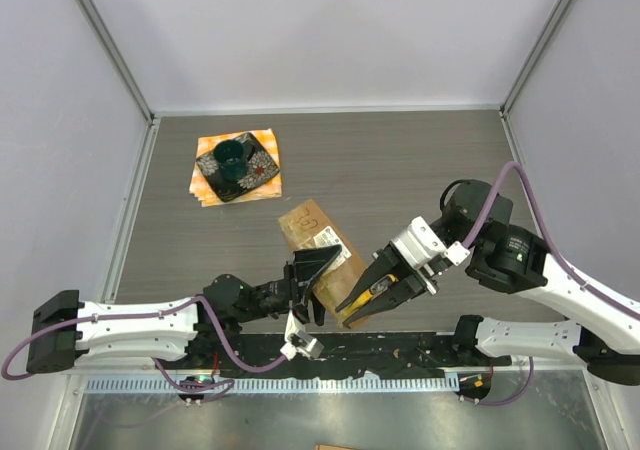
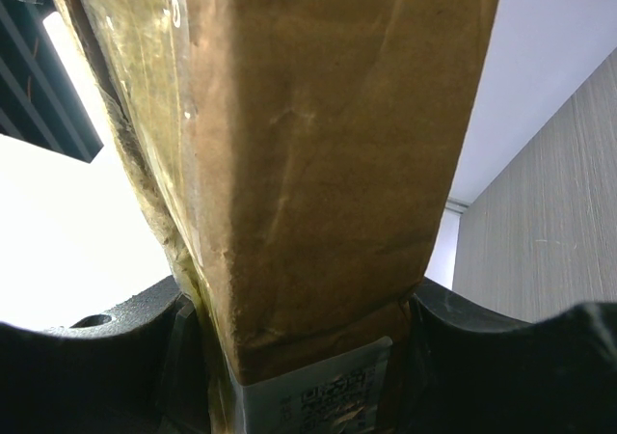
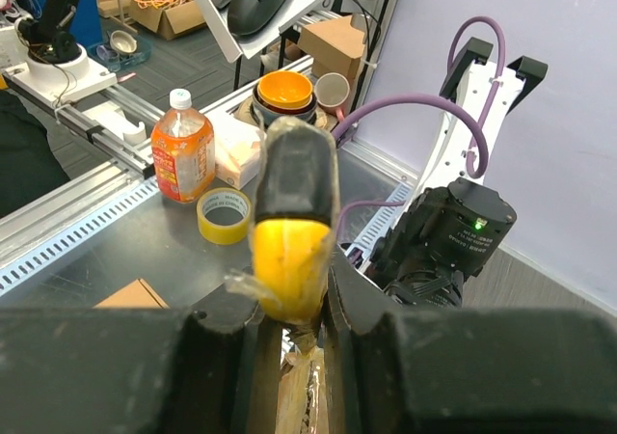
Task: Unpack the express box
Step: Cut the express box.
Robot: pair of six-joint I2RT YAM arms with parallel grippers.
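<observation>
One parcel in play: the oblong brown cardboard express box (image 1: 300, 220) is just below table centre in the top view, long axis running roughly 11 to 5 o'clock. Its white printed shipping label (image 1: 324, 236) faces up and shiny tape covers its sides. The near end is lifted off the table.

The left gripper (image 1: 318, 268) comes in from 8 o'clock and is clamped on the box's middle. In the left wrist view cardboard fills the frame, one black finger (image 2: 116, 357) pressed on each side, with the label edge (image 2: 318, 395) between them at 6 o'clock.

The right gripper (image 1: 365, 295) is at about 4 o'clock of the box, just beside its near right edge and pointing toward 8 o'clock. Its jaws are closed on a yellow-and-black handled tool (image 3: 292, 231), which stands up between the fingers in the right wrist view. Contact between tool tip and box can't be confirmed.

At 11 o'clock of the box, well apart, a dark patterned square dish (image 1: 262, 170) lies on an orange cloth (image 1: 268, 142) with a dark green cup (image 1: 230, 155) on it. The dish, cloth and cup are on the grey wood-grain table (image 1: 400, 170).

Beyond the table, the right wrist view shows an orange drink bottle (image 3: 183, 145), a yellowish tape roll (image 3: 225, 215) and a stack of bowls, the top one orange.
</observation>
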